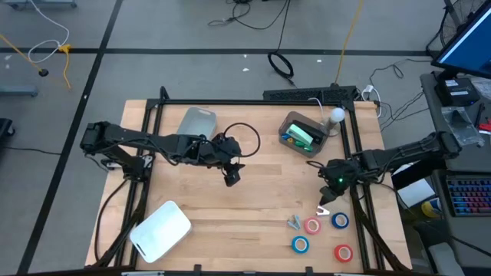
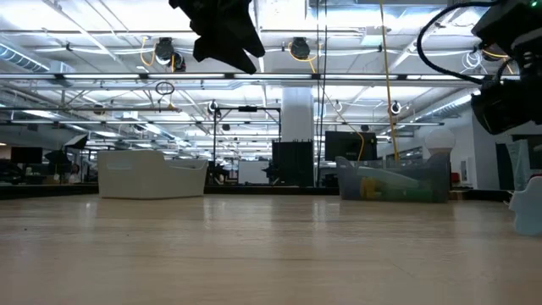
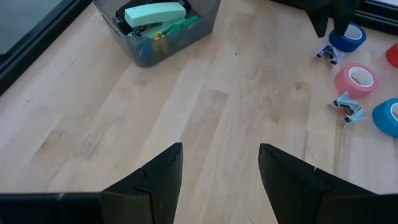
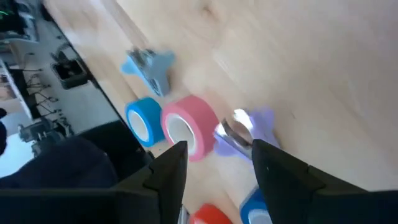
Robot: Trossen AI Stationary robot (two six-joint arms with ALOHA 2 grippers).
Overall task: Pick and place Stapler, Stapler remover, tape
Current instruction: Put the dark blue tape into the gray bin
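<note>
The right gripper [image 4: 214,163] hangs open over the tapes [image 1: 311,225] and removers near the table's right front corner, holding nothing. It should centre on one piece – likely the purple remover [image 4: 245,130] – before descending, so a finger doesn't nudge the pink roll [image 4: 189,127] beside it. The left gripper [image 3: 219,171] waits open and empty at mid-table, well short of the bin [image 1: 304,134].

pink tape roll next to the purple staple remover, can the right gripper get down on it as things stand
Probably yes, after a small shift. The right gripper hangs open over the purple staple remover, just beside the pink tape roll. But the purple staple remover and a blue tape roll sit close on either side, so a finger may bump one.
</note>
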